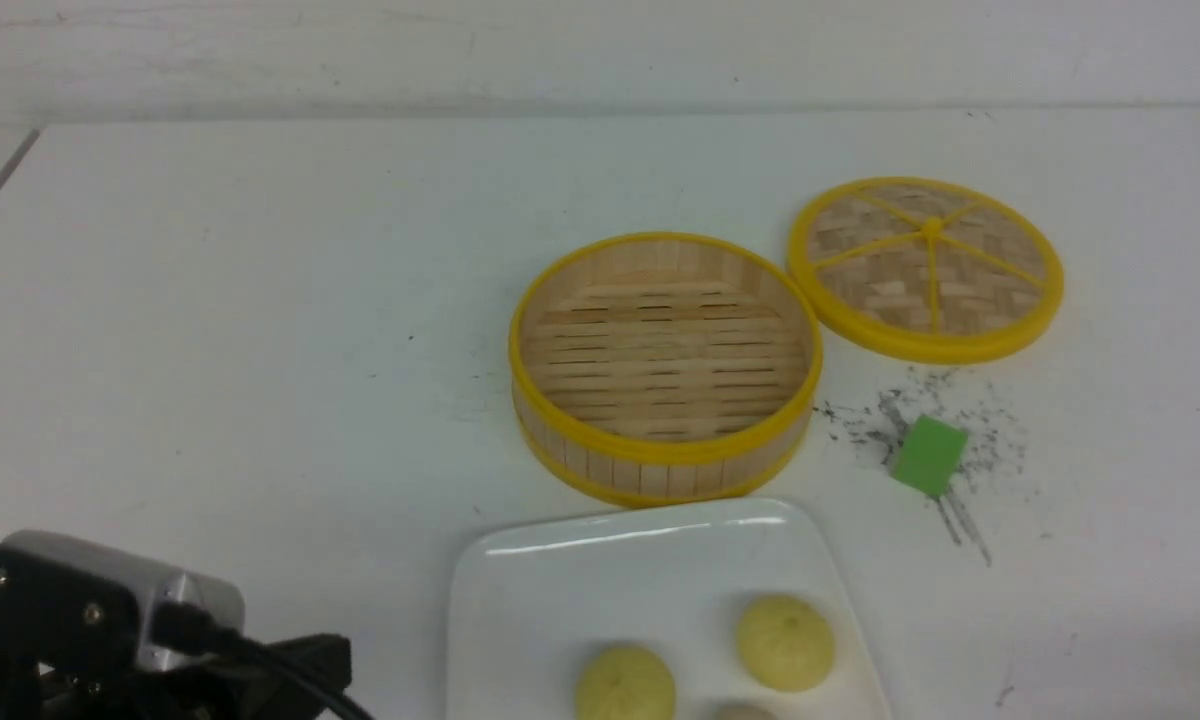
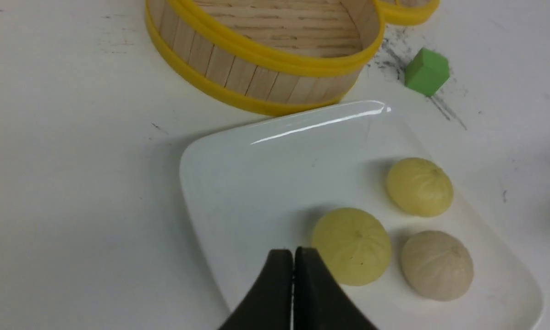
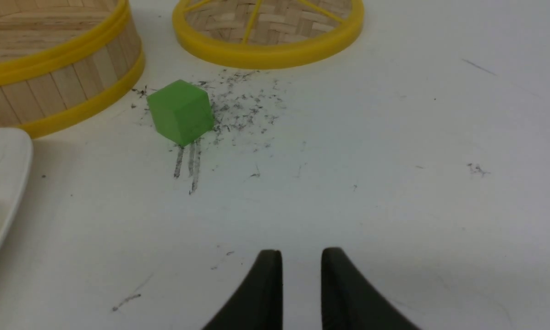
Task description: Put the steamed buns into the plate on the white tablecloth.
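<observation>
Now, entries by size, largest first:
Tablecloth: the white tablecloth (image 1: 260, 330) covers the whole bench, with dark scuffs and specks, densest around the green cube (image 1: 928, 455).
Plate: the white plate (image 2: 256, 183) lies flat on the cloth, near edge of the bench, just in front of the steamer; its glossy rim looks slippery.
Steamer: the bamboo steamer (image 1: 665, 365) is open and holds nothing; its woven lid (image 1: 926, 268) lies flat to the right, apart from the base.
Buns: all three steamed buns (image 2: 351, 246) sit on the plate, two pale yellow and one whitish-beige, close together toward its right half, none touching. Task looks complete as they lie.
Bun handling (judgement): light, soft, likely to dent under a hard pinch; domed pleated tops give little purchase, so take hold low across the widest part of the sides, with gentle closure.
Left arm: low at the near left in the front view; its wrist camera looks down over the plate's near edge.
Left claw: the left gripper (image 2: 294, 256) has its jaws pressed together, nothing between them, tips in the air left of the plate.
Right arm: out of the front view; its camera faces bare cloth right of the plate.
Right claw: the right gripper (image 3: 301, 261) shows a narrow gap between the jaws, parted, holding nothing.
</observation>
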Robot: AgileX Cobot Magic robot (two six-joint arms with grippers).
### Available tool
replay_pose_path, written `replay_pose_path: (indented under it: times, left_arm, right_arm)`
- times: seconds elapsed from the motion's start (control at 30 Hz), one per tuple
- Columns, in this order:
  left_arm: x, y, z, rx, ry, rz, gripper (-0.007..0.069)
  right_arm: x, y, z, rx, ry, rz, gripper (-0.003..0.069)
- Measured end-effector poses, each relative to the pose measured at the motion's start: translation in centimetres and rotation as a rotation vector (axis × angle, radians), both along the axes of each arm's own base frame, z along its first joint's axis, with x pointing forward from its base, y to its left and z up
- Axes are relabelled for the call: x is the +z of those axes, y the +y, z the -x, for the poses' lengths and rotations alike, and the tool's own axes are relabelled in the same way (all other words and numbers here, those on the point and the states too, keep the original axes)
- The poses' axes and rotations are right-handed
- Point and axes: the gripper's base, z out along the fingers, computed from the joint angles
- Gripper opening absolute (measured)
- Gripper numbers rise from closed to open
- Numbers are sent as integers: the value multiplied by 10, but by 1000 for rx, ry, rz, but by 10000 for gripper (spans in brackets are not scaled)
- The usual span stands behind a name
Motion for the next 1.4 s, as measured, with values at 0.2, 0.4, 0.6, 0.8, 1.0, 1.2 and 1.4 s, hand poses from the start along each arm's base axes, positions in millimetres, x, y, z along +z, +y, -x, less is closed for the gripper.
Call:
replay_pose_path:
  times: [0.2,0.4,0.6,0.8,1.0,1.2,1.4]
  left_arm:
    - [-12,31,5,124,-157,-69,34]
    - [-44,58,16,368,-181,-100,39]
    - [-64,71,28,536,-262,-93,45]
    - [-70,74,32,558,-231,-127,52]
    - [-70,74,32,568,-226,-130,55]
    - [-70,81,32,692,-219,-145,58]
    - [-70,81,33,697,-218,-148,69]
  right_arm:
    - [0,0,0,0,0,0,169]
    - [0,0,0,0,0,0,176]
    - [0,0,0,0,0,0,188]
    - [0,0,0,0,0,0,197]
    - [0,0,0,0,0,0,206]
    - [0,0,0,0,0,0,210]
    - [0,0,0,0,0,0,219]
